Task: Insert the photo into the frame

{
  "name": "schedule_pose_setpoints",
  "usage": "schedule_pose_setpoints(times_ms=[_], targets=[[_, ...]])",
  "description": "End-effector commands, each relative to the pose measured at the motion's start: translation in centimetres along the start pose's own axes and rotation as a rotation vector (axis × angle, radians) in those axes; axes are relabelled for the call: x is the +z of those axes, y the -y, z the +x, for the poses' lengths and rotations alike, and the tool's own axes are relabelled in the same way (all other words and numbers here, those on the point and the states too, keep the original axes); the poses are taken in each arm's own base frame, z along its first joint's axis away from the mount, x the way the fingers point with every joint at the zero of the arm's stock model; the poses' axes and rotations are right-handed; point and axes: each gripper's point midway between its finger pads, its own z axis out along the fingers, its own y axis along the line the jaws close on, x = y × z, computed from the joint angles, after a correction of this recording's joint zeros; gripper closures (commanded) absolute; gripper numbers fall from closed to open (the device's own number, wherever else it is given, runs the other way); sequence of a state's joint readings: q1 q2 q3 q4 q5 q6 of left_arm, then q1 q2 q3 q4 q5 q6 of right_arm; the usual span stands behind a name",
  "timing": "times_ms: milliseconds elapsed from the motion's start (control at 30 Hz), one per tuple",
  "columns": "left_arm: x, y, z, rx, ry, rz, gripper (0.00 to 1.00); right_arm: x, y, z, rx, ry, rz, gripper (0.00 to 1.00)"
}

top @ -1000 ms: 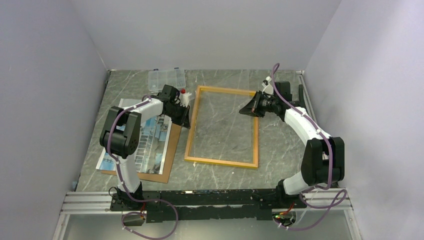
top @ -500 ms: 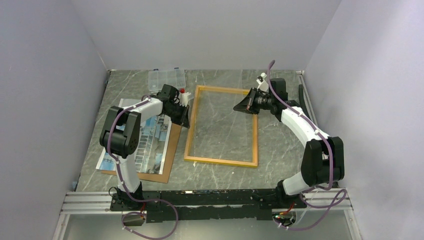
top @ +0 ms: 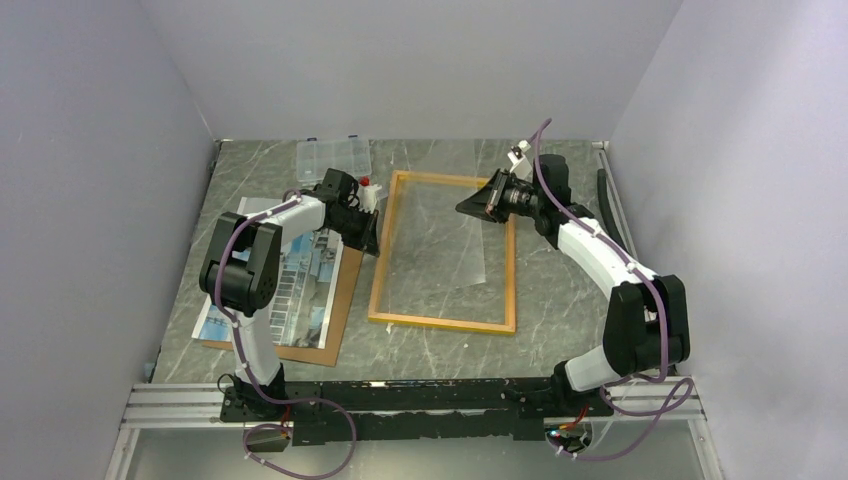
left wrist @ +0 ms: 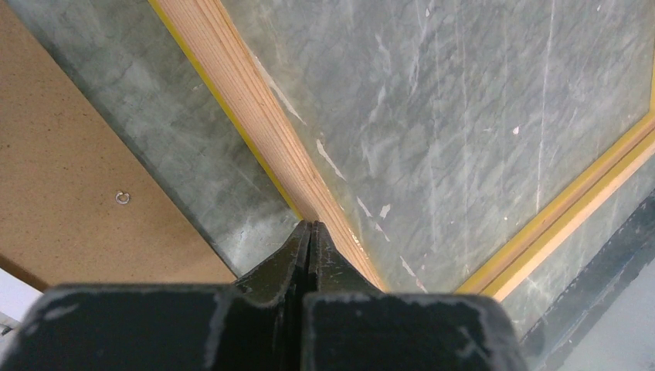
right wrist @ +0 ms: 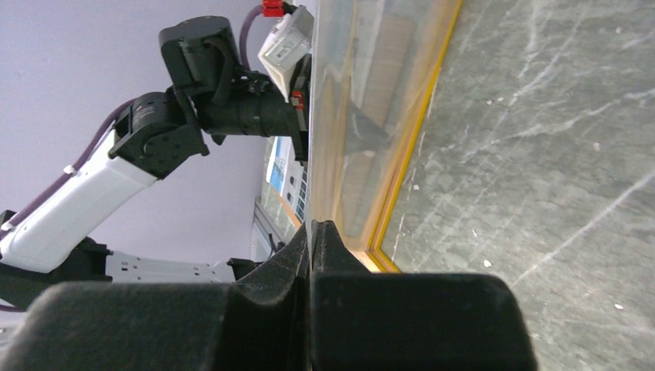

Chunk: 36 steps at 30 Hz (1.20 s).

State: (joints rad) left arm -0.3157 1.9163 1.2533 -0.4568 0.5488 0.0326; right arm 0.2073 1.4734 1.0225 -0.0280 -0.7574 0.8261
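The left fingers (left wrist: 287,261) are closed, empty, against the frame (top: 443,322), and the right fingers (right wrist: 334,249) pinch a tilted clear sheet (top: 445,240).

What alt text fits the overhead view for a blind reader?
Two robot arms work over a yellow-edged frame lying on a marble table: the right claw holds a clear sheet tilted above it, the left claw rests shut at its left edge. The photo lies on a brown board at left.

Illumination: even, diffuse, from overhead; moderate brightness. Shadows: faint, soft-edged on counter (top: 440,345). Wrist views: left claw (left wrist: 309,226) and right claw (right wrist: 312,225) slightly soft; marble sharp. Clear sheet (right wrist: 371,93) carries reflections.
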Motion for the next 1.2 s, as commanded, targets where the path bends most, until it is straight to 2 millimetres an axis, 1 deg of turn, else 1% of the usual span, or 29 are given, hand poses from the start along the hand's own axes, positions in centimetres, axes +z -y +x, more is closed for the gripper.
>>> schedule_pose_setpoints(times_ms=[0,200,367,467,700,833,1000,1167], targets=[[0.4,0.6,-1.0,0.015,0.024,0.028,0.97,0.4,-2.4,0.5,-0.05,-0.014,-0.083,1.0],[0.4,0.7,-1.0,0.014,0.025,0.031,0.97,0.7,-3.0,0.4,-0.093,-0.031,-0.116,1.0],[0.3,0.8,-1.2,0.011,0.029,0.034,0.97,1.0,-3.0,0.2,-0.168,-0.072,-0.117,1.0],[0.2,0.9,-1.2,0.011,0.03,0.035,0.97,1.0,-2.3,0.0,-0.198,-0.094,-0.084,1.0],[0.0,0.8,-1.1,0.016,0.029,0.033,0.97,-0.3,-0.2,-0.7,-0.204,-0.098,-0.023,1.0],[0.0,0.8,-1.1,0.013,0.027,0.035,0.97,-0.8,0.2,0.1,-0.208,-0.096,-0.014,1.0],[0.1,0.9,-1.1,0.009,0.028,0.04,0.97,-1.2,0.0,1.0,-0.218,-0.083,-0.019,1.0],[0.0,1.0,-1.2,0.009,0.028,0.038,0.97,-1.7,-0.7,1.7,-0.254,-0.084,-0.007,1.0]])
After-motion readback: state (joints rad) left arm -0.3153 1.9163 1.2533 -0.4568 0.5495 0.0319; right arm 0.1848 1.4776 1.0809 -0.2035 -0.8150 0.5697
